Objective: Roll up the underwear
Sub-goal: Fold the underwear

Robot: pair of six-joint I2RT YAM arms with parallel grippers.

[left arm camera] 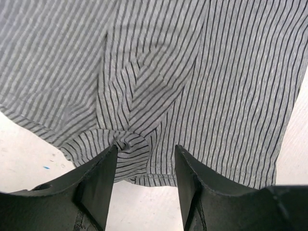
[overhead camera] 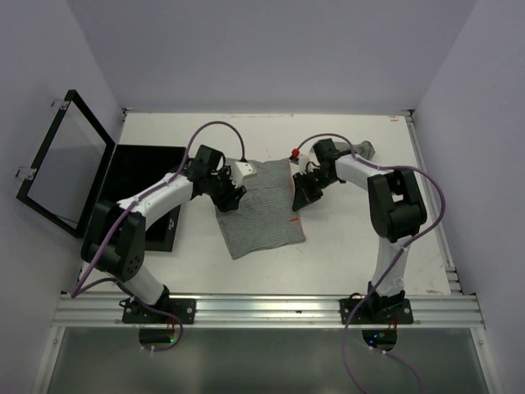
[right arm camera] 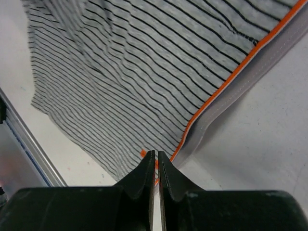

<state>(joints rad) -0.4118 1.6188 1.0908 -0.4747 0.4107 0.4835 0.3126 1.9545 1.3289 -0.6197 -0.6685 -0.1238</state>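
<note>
Overhead view: striped grey underwear [overhead camera: 261, 209] lies spread on the table [overhead camera: 353, 246] between the arms. Left wrist view only: left gripper [left arm camera: 144, 149] fingers apart, straddling a bunched hem fold. Right wrist view only: right gripper [right arm camera: 156, 155] fingers nearly together, pinching the orange-trimmed edge.

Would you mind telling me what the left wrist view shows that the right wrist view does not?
Only the left wrist view: the left gripper, open, straddling a bunched fold of the underwear. Only the right wrist view: the right gripper, nearly closed at the orange-trimmed waistband, and a metal rail. Both: the grey striped cloth on the white table.
</note>
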